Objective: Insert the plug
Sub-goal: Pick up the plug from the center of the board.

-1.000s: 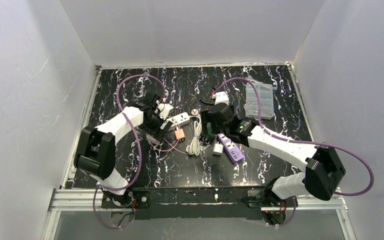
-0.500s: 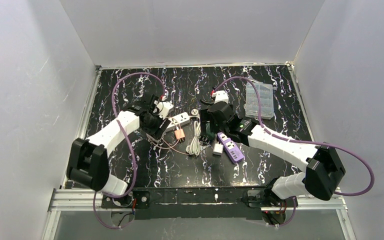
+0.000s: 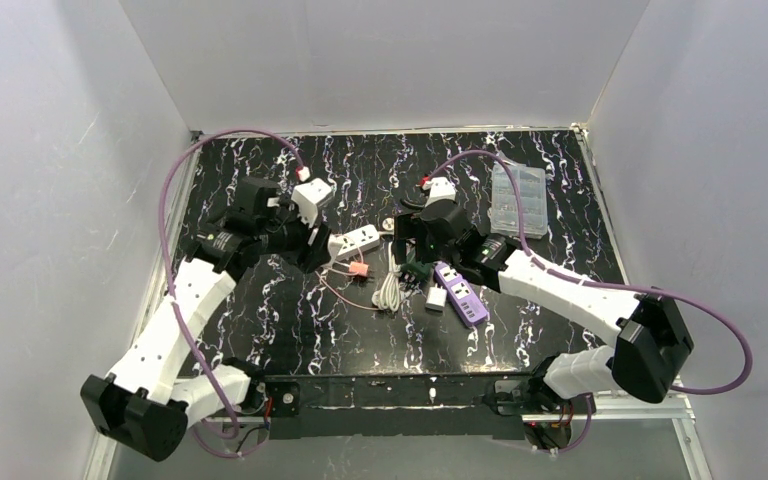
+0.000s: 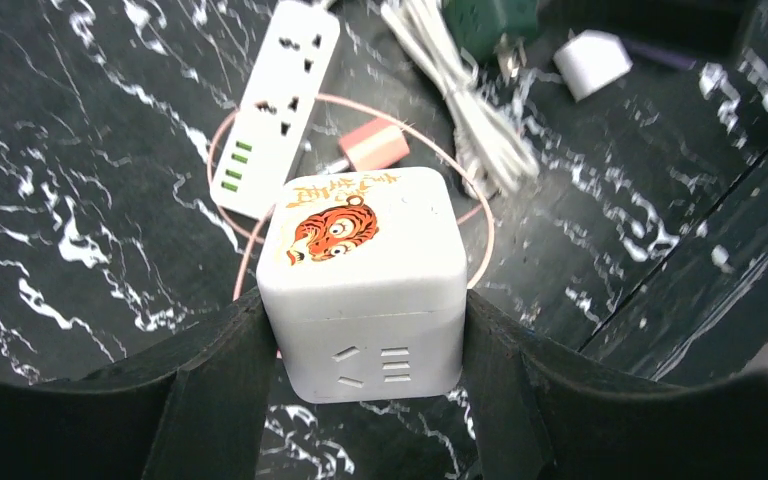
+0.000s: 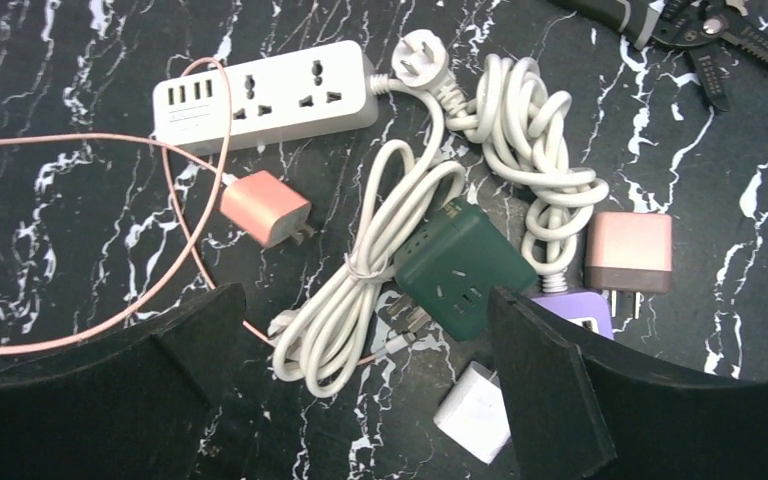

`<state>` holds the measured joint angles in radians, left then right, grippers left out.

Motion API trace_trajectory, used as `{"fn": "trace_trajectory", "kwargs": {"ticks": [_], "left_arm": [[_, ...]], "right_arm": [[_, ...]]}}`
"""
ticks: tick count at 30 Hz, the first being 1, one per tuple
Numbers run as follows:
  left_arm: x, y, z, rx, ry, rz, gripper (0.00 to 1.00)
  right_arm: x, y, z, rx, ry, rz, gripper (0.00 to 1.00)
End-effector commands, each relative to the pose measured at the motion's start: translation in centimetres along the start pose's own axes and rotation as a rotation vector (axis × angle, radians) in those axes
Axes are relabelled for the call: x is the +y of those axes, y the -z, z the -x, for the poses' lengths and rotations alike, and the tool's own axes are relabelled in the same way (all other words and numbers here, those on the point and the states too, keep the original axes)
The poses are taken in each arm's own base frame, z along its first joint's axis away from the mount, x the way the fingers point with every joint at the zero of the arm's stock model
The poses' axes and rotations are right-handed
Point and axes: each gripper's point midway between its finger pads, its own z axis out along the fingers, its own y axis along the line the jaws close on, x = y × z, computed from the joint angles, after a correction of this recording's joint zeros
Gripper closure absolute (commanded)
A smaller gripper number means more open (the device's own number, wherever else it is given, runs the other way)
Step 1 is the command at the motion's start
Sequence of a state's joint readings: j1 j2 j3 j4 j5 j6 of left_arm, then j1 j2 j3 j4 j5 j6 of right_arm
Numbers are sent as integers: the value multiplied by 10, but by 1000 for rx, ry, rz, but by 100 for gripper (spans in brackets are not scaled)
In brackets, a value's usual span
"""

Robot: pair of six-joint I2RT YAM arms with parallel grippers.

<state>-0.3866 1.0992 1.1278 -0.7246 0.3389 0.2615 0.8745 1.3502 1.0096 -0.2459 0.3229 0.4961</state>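
Observation:
My left gripper (image 4: pixel 360 335) is shut on a white cube socket (image 4: pixel 360 270) with a tiger sticker and holds it above the table. Below it lie a white power strip (image 4: pixel 278 105) and a pink charger (image 4: pixel 372 147) on a thin pink cable. In the top view the left gripper (image 3: pixel 305 245) hangs left of the strip (image 3: pixel 355 240). My right gripper (image 5: pixel 360 330) is open and empty above a green cube adapter (image 5: pixel 463 267) and a coiled white cord (image 5: pixel 380 260) whose plug (image 5: pixel 422 52) lies by the strip's end (image 5: pixel 265 95).
A small white charger (image 5: pixel 473 410), a purple power strip (image 3: pixel 460 293) and a rose-coloured adapter (image 5: pixel 628 253) lie by the right gripper. Pliers (image 5: pixel 700 20) lie further back. A clear plastic box (image 3: pixel 518 200) stands at the back right.
My left arm has swung out to the left and risen, its gripper drawing back from the power strip. The right arm has hardly moved.

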Motion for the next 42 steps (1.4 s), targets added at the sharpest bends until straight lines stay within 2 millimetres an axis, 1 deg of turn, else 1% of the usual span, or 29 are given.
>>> {"fn": "trace_trajectory", "kwargs": {"ticks": [1, 4, 6, 9, 10, 12, 14, 19, 21, 23, 25, 26, 27, 29, 30, 32, 34, 36, 38, 40, 42], "left_arm": [[-5, 14, 36, -182, 77, 4, 100], [0, 11, 50, -276, 101, 30, 100], [1, 7, 55, -315, 86, 24, 100], [10, 11, 74, -413, 68, 74, 100], [10, 14, 79, -435, 51, 72, 100], [3, 19, 85, -470, 41, 42, 100], [-6, 27, 88, -497, 27, 11, 100], [-22, 42, 84, -544, -14, -30, 100], [-25, 48, 82, -557, -23, -31, 100], [-25, 55, 84, -570, -29, -21, 100], [-31, 66, 92, -602, -69, -33, 100], [-35, 74, 98, -623, -92, -45, 100], [-40, 81, 102, -643, -109, -61, 100], [-50, 93, 105, -665, -153, -88, 100], [-56, 97, 102, -663, -184, -110, 100], [-71, 102, 92, -657, -260, -167, 100], [-87, 108, 81, -657, -334, -235, 100], [-102, 115, 74, -660, -367, -308, 100], [-113, 123, 71, -656, -382, -367, 100], [-125, 134, 73, -663, -397, -425, 100], [-138, 144, 72, -671, -411, -502, 100]], "right_arm": [[16, 11, 20, -76, -52, 86, 0], [20, 14, 21, -72, -55, 107, 0], [22, 21, 26, -89, -58, 125, 0], [29, 31, 34, -126, -76, 176, 0], [32, 34, 37, -137, -88, 193, 0], [37, 35, 41, -150, -107, 218, 0], [41, 30, 43, -145, -122, 222, 0], [56, 11, 41, -133, -167, 247, 0], [65, 3, 43, -146, -180, 264, 0], [78, -3, 37, -133, -153, 286, 0], [88, 1, 33, -123, -105, 294, 0], [89, 7, 34, -131, -97, 305, 0], [89, 16, 39, -159, -93, 324, 0], [89, 46, 58, -249, -72, 385, 0], [92, 61, 65, -279, -42, 427, 0], [105, 93, 72, -308, 33, 543, 0], [122, 121, 72, -303, 114, 683, 0], [134, 145, 71, -309, 186, 793, 0], [141, 169, 73, -352, 236, 886, 0], [145, 190, 75, -407, 277, 965, 0], [150, 207, 79, -446, 305, 1025, 0]]}}
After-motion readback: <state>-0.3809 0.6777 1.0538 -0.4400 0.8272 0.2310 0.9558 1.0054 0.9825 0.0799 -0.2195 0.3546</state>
